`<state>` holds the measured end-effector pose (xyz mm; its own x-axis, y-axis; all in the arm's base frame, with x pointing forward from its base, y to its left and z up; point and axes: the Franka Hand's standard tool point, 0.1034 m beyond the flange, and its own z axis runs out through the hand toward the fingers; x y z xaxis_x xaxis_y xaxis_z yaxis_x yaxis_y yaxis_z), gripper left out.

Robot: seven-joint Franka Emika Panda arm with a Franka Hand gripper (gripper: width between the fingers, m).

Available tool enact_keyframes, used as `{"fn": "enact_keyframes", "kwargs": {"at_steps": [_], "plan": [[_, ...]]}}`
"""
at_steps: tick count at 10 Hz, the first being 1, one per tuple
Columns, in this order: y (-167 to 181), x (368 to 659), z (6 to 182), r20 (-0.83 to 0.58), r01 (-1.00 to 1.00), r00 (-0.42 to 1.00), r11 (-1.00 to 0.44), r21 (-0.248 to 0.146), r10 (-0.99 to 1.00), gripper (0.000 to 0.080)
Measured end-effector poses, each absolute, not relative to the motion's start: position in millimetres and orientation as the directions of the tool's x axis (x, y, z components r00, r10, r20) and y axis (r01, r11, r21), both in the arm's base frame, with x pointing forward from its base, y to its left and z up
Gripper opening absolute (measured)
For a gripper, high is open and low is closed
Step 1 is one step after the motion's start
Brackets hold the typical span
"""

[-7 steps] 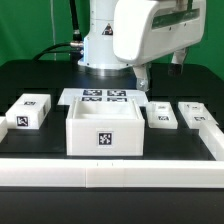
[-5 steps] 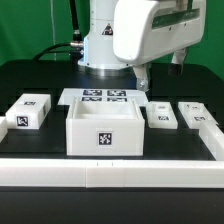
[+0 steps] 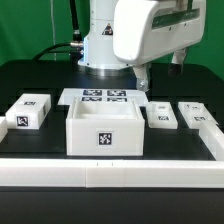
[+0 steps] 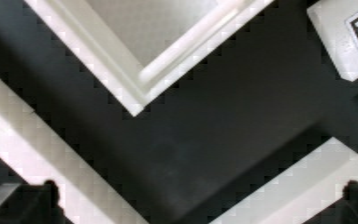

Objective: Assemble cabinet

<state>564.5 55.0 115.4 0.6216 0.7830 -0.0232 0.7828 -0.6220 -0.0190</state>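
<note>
The cabinet body (image 3: 105,131), an open-topped white box with a tag on its front, stands mid-table. One white tagged block (image 3: 27,110) lies at the exterior view's left. Two more (image 3: 160,115) (image 3: 197,114) lie at its right. My gripper (image 3: 143,80) hangs above the table to the right of the body, holding nothing. In the wrist view the gripper (image 4: 194,206) is open, one dark fingertip (image 4: 23,203) at each side with black table between them. A white corner of the body (image 4: 137,82) and a tagged block (image 4: 350,32) show there.
The marker board (image 3: 104,97) lies flat behind the cabinet body. A white raised rail (image 3: 110,172) runs along the table's front and up the exterior view's right side (image 3: 212,137). Cables hang behind the arm's base.
</note>
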Motion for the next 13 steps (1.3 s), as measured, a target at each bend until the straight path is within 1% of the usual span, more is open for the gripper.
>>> {"fn": "enact_keyframes", "kwargs": {"at_steps": [1,2,3,4,5,6,8,9,10,11,13], "plan": [[55.0,564.5,115.5,-0.023,0.784,0.620,-0.621,-0.018,0.784,0.0797],[55.2,558.6,115.6,-0.003,0.834,0.552,-0.552,0.001,0.834,0.0797],[53.7,552.9,114.0,0.000,0.866,0.500,-0.500,0.007,0.866,0.0797],[51.7,546.0,109.0,-0.003,0.912,0.410,-0.410,0.010,0.912,0.0797],[47.8,535.9,99.3,-0.019,0.952,0.305,-0.305,-0.009,0.952,0.0797],[48.5,538.6,101.3,-0.017,0.940,0.342,-0.342,-0.005,0.939,0.0797],[48.2,538.0,100.2,-0.017,0.940,0.341,-0.341,-0.006,0.940,0.0797],[47.6,537.5,99.5,-0.020,0.953,0.302,-0.302,-0.001,0.953,0.0797],[46.0,532.2,95.4,-0.027,0.979,0.205,-0.205,0.010,0.978,0.0797],[42.9,522.9,91.7,-0.031,0.985,0.171,-0.171,0.000,0.985,0.0797],[35.1,517.4,88.7,-0.033,0.991,0.136,-0.136,-0.010,0.990,0.0797]]}}
